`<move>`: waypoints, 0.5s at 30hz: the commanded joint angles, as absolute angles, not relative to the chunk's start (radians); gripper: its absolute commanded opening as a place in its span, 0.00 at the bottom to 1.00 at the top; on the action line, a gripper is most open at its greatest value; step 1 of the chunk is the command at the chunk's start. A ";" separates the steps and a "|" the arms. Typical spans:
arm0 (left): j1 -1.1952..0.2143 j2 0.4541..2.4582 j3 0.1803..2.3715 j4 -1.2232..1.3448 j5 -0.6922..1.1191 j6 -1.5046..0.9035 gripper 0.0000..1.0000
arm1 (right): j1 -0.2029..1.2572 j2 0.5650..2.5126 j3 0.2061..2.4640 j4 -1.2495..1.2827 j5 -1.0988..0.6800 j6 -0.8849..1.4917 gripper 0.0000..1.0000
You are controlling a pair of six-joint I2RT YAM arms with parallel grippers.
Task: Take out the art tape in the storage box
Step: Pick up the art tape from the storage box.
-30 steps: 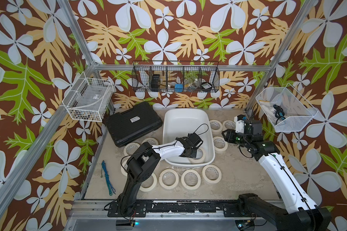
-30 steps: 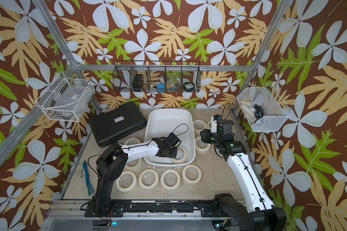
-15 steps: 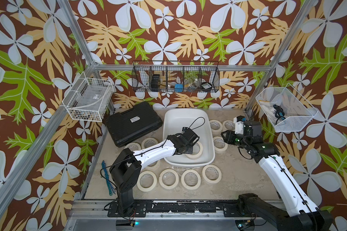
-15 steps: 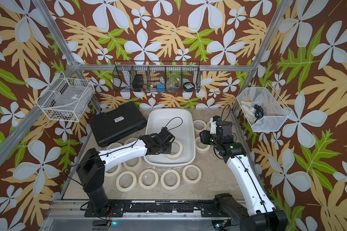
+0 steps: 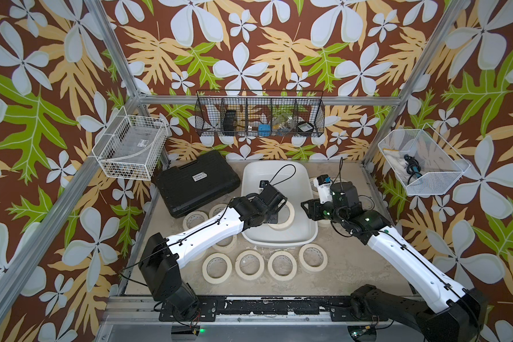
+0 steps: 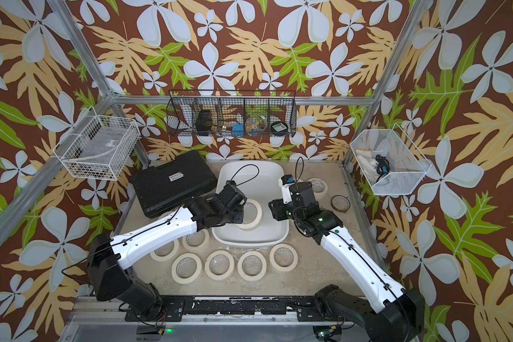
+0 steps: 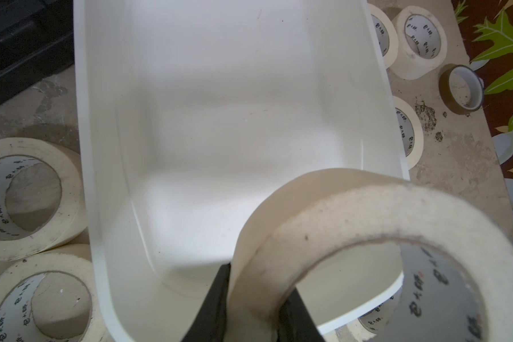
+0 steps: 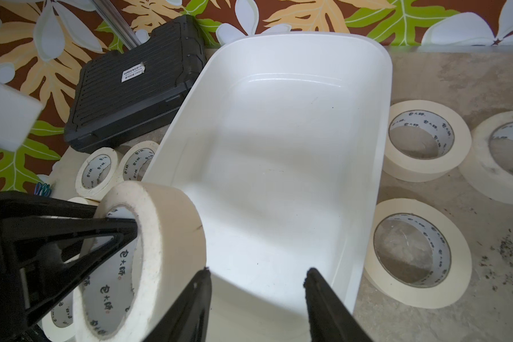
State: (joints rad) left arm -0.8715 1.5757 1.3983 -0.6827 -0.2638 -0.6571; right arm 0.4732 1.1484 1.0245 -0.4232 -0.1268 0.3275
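The storage box (image 5: 276, 168) is a white tub in the middle of the table, and its floor (image 8: 279, 148) shows bare. My left gripper (image 5: 274, 211) is shut on one art tape roll (image 5: 288, 211), with one finger through the hole and one outside the wall (image 7: 367, 213). The roll (image 8: 166, 225) hangs tilted on edge over the box's near half (image 7: 219, 118). My right gripper (image 8: 258, 271) stands open and holds nothing. It hovers over the box's right side (image 5: 307, 207), close beside the held roll. Several more rolls (image 5: 281, 265) lie flat on the table around the box.
A black ribbed case (image 5: 196, 182) lies left of the box. A thin brown ring (image 6: 340, 203) sits on the table at the right, near two cream rolls (image 6: 317, 186). Wire baskets hang on the left (image 5: 131, 151), back (image 5: 259, 118) and right (image 5: 421, 161) walls.
My left arm has swung out to the left and raised the roll off the box floor, tilting it on edge. My right gripper has moved left over the box and opened a little wider.
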 commanded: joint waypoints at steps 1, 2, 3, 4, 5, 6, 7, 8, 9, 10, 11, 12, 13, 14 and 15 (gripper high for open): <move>-0.869 1.547 1.386 -0.683 -0.288 -0.670 0.09 | 0.503 1.162 1.030 -0.379 -0.113 0.307 0.56; -0.868 1.546 1.382 -0.683 -0.290 -0.669 0.09 | 0.511 1.164 1.032 -0.375 -0.115 0.309 0.56; -0.867 1.545 1.381 -0.686 -0.290 -0.669 0.09 | 0.522 1.166 1.035 -0.371 -0.115 0.311 0.57; -0.867 1.546 1.381 -0.691 -0.293 -0.669 0.09 | 0.534 1.165 1.037 -0.364 -0.115 0.312 0.57; -0.867 1.546 1.381 -0.692 -0.294 -0.668 0.09 | 0.547 1.163 1.040 -0.358 -0.112 0.312 0.57; -0.867 1.548 1.379 -0.693 -0.296 -0.669 0.09 | 0.564 1.164 1.044 -0.355 -0.104 0.313 0.58; -0.867 1.549 1.376 -0.692 -0.298 -0.666 0.09 | 0.581 1.167 1.048 -0.351 -0.095 0.313 0.58; -0.867 1.554 1.376 -0.696 -0.299 -0.664 0.09 | 0.595 1.168 1.052 -0.351 -0.085 0.313 0.58; -0.867 1.558 1.378 -0.701 -0.300 -0.663 0.09 | 0.609 1.171 1.057 -0.350 -0.077 0.313 0.58; -0.867 1.563 1.380 -0.704 -0.301 -0.662 0.09 | 0.619 1.176 1.061 -0.350 -0.067 0.313 0.58; -0.866 1.566 1.381 -0.710 -0.300 -0.660 0.09 | 0.630 1.182 1.066 -0.351 -0.060 0.312 0.58; -0.867 1.568 1.382 -0.711 -0.299 -0.661 0.09 | 0.638 1.189 1.070 -0.353 -0.054 0.311 0.58; -0.867 1.568 1.381 -0.713 -0.298 -0.660 0.09 | 0.646 1.197 1.073 -0.354 -0.052 0.311 0.58; -0.867 1.566 1.379 -0.713 -0.296 -0.660 0.09 | 0.654 1.205 1.078 -0.357 -0.049 0.310 0.59; -0.867 1.566 1.379 -0.713 -0.296 -0.661 0.09 | 0.667 1.214 1.085 -0.359 -0.037 0.310 0.59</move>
State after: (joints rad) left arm -0.8688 1.5673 1.3773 -0.7204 -0.2871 -0.6594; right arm 0.6468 1.1992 1.0695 -0.3698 -0.0746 0.3134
